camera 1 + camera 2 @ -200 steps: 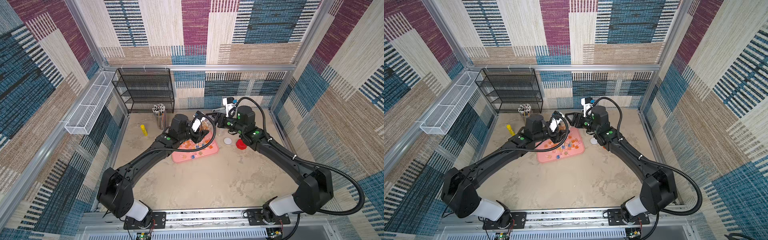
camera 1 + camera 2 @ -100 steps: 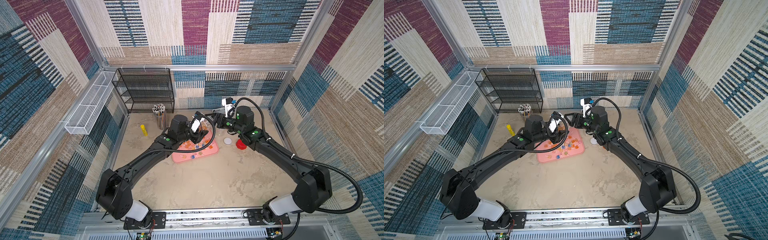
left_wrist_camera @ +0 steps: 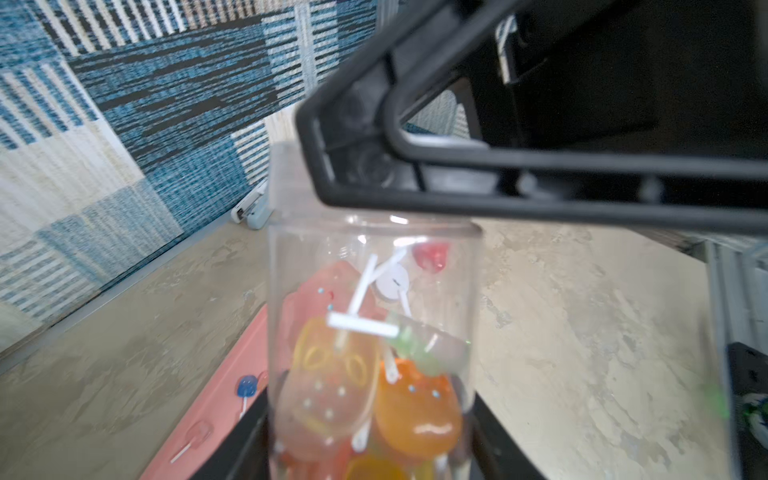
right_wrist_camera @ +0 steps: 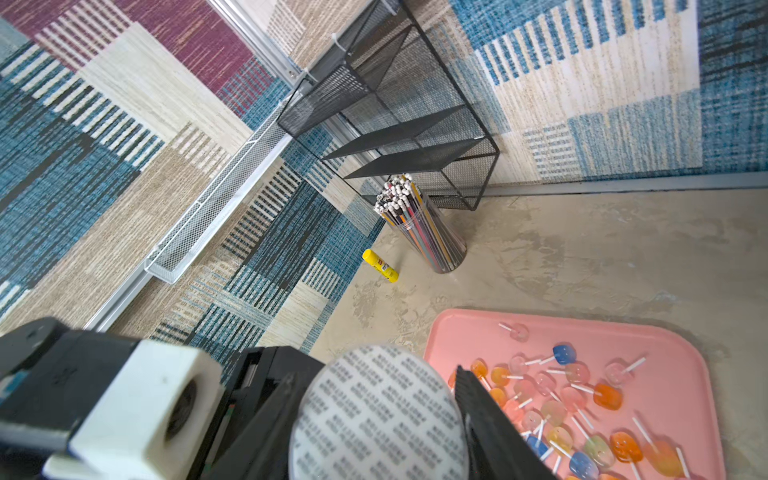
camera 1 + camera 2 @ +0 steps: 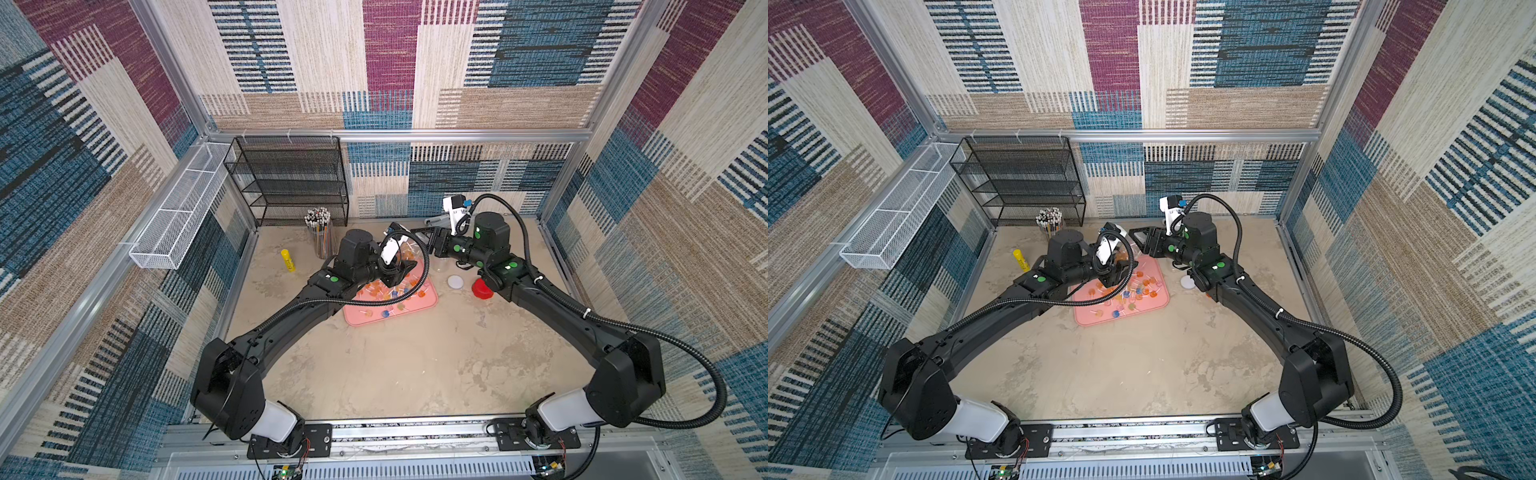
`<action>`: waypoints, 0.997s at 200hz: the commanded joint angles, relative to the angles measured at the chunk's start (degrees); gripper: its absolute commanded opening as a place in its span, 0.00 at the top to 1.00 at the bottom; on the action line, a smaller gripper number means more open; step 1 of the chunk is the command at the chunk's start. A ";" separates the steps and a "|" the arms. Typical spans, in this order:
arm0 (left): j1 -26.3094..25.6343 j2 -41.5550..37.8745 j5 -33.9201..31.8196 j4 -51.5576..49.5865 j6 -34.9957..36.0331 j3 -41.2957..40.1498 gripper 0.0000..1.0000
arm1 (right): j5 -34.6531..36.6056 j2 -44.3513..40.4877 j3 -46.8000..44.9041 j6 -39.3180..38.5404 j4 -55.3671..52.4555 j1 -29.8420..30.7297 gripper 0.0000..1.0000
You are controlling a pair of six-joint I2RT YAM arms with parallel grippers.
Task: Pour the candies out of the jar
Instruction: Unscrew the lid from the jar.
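Left wrist view showed several candies (image 3: 411,407) not yet out of the clear jar (image 3: 370,291), clamped by the left gripper (image 3: 370,399) over the pink tray (image 4: 478,332) toward the bench's (image 5: 395,374) back edge, where most lay, while the right gripper's (image 4: 378,419) jaws flanked the jar's end, grip unclear.

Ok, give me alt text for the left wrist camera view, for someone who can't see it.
A clear jar partly filled with orange, pink and green lollipops fills the centre, gripped by the left tool. Black fingers of the right tool cross its far end; behind lie a pink tray and the beige table.
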 commanded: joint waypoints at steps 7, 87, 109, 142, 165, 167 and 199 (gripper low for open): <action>3.78 -0.72 22.76 8.13 -4.51 0.09 1.00 | -12.84 -3.27 -2.08 -5.43 6.96 -2.97 0.66; 3.99 0.23 34.71 8.71 -8.37 2.47 1.00 | -24.81 -6.35 -2.90 -12.26 4.59 -4.86 0.67; 3.24 1.13 33.65 7.32 -7.75 3.35 1.00 | -24.61 -6.01 -2.58 -11.35 5.85 -4.85 0.66; 2.18 1.31 25.22 2.04 -4.65 4.53 1.00 | -14.17 -4.85 1.61 -7.69 0.34 -5.27 0.26; 1.79 1.02 17.85 2.38 -4.72 3.48 1.00 | -6.58 -4.84 2.61 -1.97 -2.67 -7.21 0.13; 1.76 0.97 17.18 2.42 -4.68 3.41 1.00 | -6.10 -4.85 2.53 -1.49 -2.76 -7.36 0.12; 0.19 0.54 4.29 2.05 -3.21 2.55 1.00 | -3.84 -4.84 1.77 2.07 -2.02 -7.34 0.11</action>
